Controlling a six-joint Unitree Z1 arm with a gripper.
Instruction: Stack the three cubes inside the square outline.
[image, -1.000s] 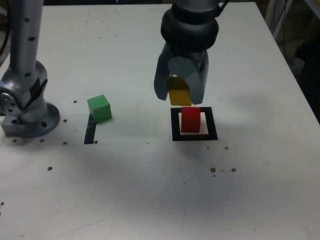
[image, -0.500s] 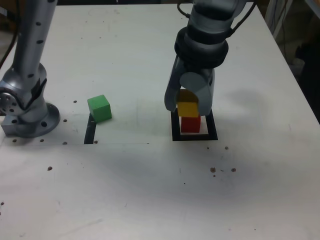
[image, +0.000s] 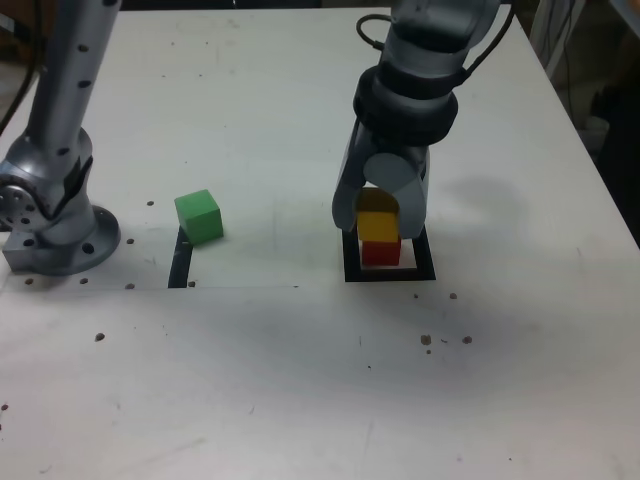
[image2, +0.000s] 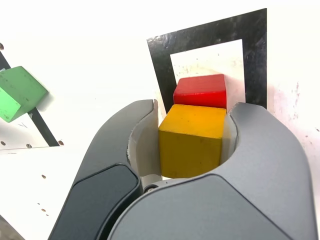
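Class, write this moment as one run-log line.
pincer: shut on yellow block | yellow block: above red block, contact unclear | red block: inside black square | green block: on black strip's end

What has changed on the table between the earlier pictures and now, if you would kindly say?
The gripper, gripping the yellow cube, moved toward the exterior view's right and down over the red cube. The red cube, green cube and square outline stayed put.

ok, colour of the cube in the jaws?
Yellow, a deep amber; clearest in the wrist view.
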